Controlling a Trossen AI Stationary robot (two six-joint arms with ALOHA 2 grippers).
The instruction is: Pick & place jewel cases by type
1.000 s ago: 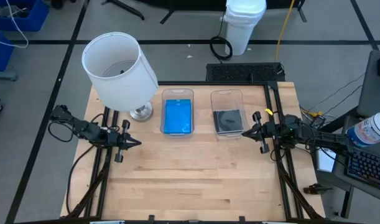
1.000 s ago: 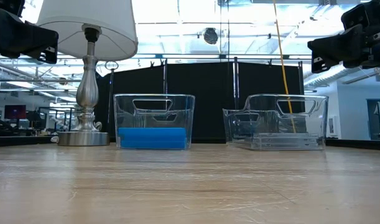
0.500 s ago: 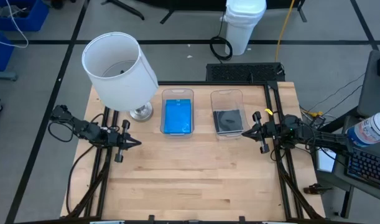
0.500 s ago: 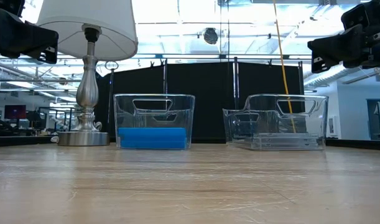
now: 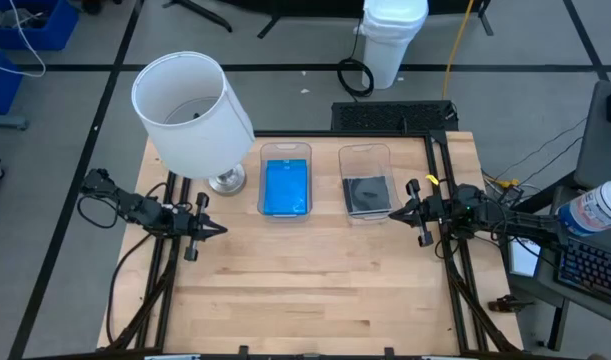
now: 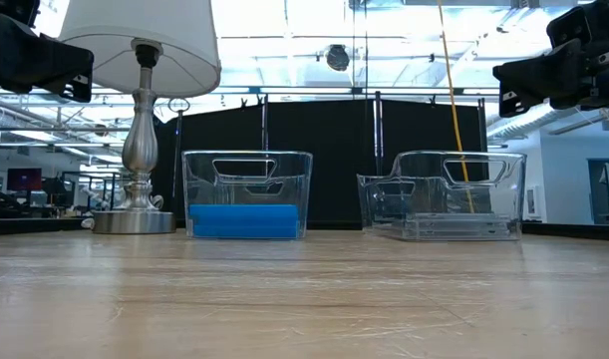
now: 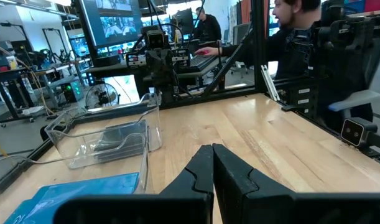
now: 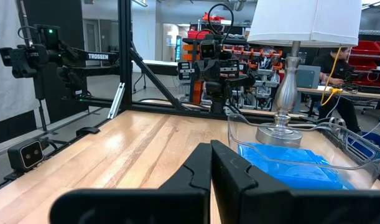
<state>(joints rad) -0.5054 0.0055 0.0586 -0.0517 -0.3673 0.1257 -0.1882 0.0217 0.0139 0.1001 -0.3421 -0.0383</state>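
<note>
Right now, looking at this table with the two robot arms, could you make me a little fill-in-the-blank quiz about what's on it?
1. The blue jewel cases lie in the clear bin nearest the ____.
2. The other bin holds cases that are clear with dark ____ insides.
3. The left gripper and the right gripper are both ____ and hold nothing.
4. The table is made of ____.

Missing words: lamp; grey; shut; wood
</note>
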